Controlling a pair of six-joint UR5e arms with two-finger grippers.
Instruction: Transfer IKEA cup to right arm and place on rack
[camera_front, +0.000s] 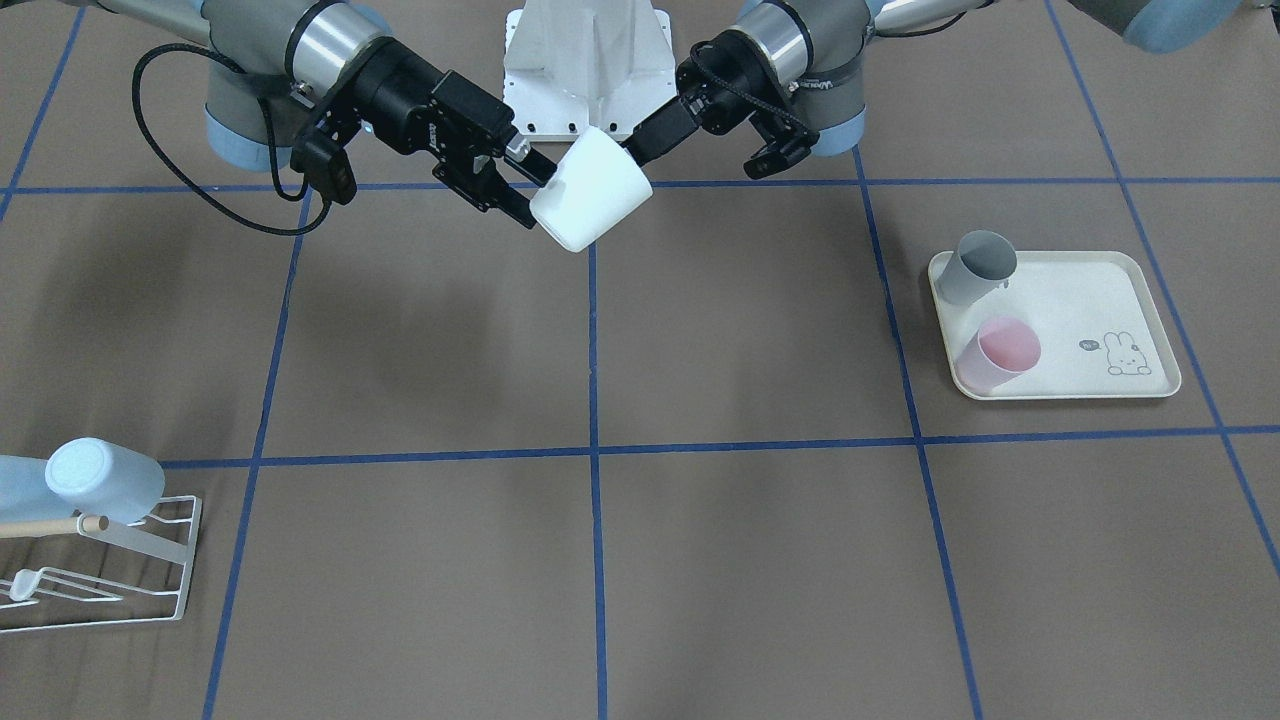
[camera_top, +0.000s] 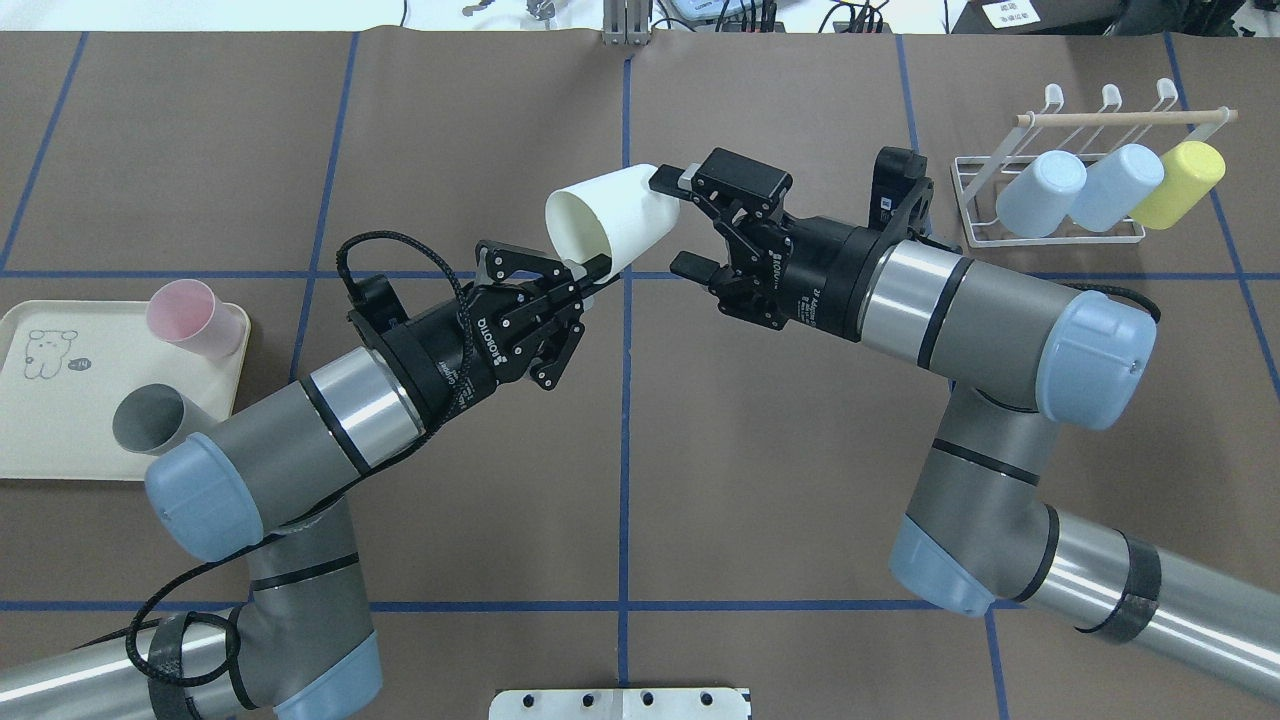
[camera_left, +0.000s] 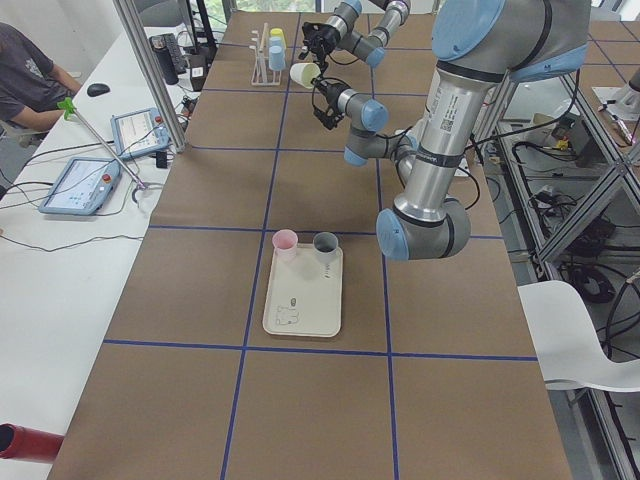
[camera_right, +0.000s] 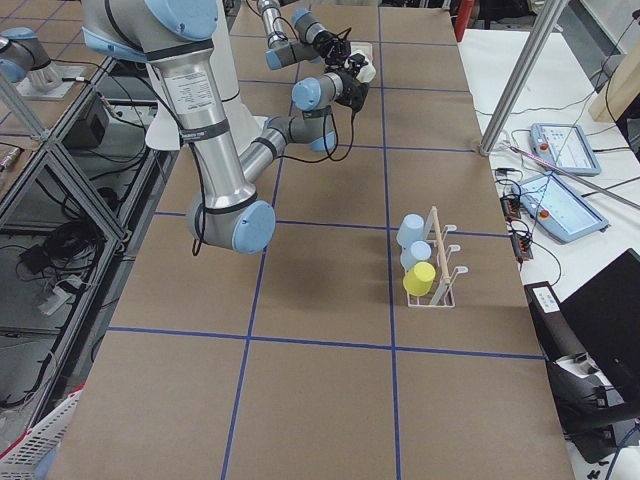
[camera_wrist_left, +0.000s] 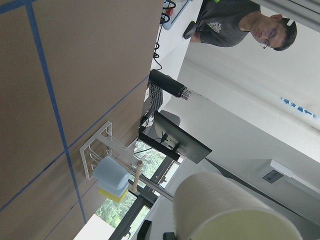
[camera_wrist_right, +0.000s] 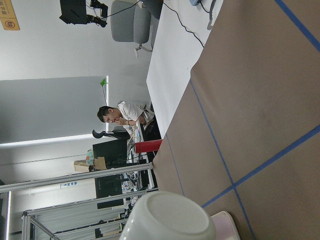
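- Cup (camera_top: 610, 220): white, held clear of the table at the upper centre of the overhead view. It lies tilted, with the mouth toward the lower left and the base toward the right.
- Left gripper (camera_top: 588, 270): narrow, pinching the cup's rim, with one finger inside the mouth and one outside. It appears to carry the whole load.
- Right gripper (camera_top: 672, 222): wide, with one jaw on each side of the cup's base. The upper finger is at or just beside the wall and the lower finger stands apart, so there is no grip yet.
- Step in hand: the hand-over. Centre the right jaws on the base wall, then close them squarely until both pads bear.
- Open the left gripper only after the right grip is firm. Withdraw it along the cup's axis so the inner finger does not drag on the rim.
- Risk: the wall tapers and looks smooth, so an off-centre squeeze may push the cup out toward the mouth.
- Rack (camera_top: 1050, 241): upper right of the overhead view, well apart from the cup. It holds two pale blue cups and one yellow.
- Tray (camera_top: 60, 440): at the left edge, holding a pink cup (camera_top: 190, 315) and a grey cup (camera_top: 150, 425).
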